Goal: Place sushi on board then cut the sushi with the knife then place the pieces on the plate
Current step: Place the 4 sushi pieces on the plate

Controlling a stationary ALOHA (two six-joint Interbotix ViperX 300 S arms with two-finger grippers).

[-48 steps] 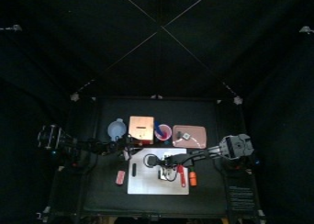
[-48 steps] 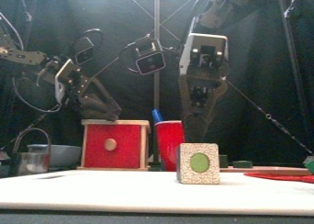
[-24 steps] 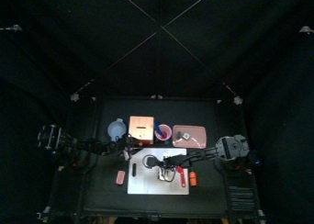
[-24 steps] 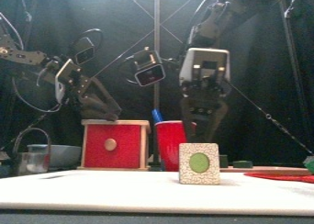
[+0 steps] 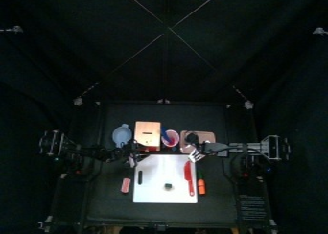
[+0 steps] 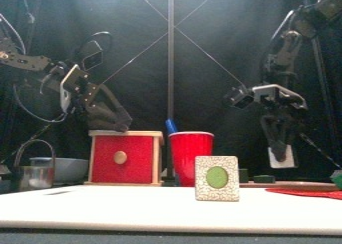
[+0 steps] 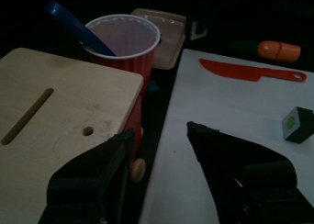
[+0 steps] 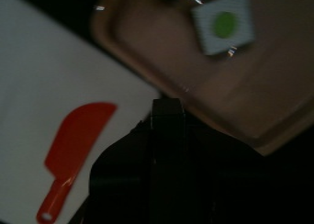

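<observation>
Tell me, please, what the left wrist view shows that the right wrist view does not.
Only the left wrist view shows the wooden box, the red cup holding the blue knife, an orange toy and a dark sushi piece on the white board. Only the right wrist view shows a second sushi piece, green centre showing, lying on the pink tray; a pale shape behind the cup in the left view may be that tray. Both show the white board and the red knife lying on it.

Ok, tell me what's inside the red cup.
Only a blue knife sticks out of the red cup; its rim hides the bottom. The red knife lies on the white board.
</observation>
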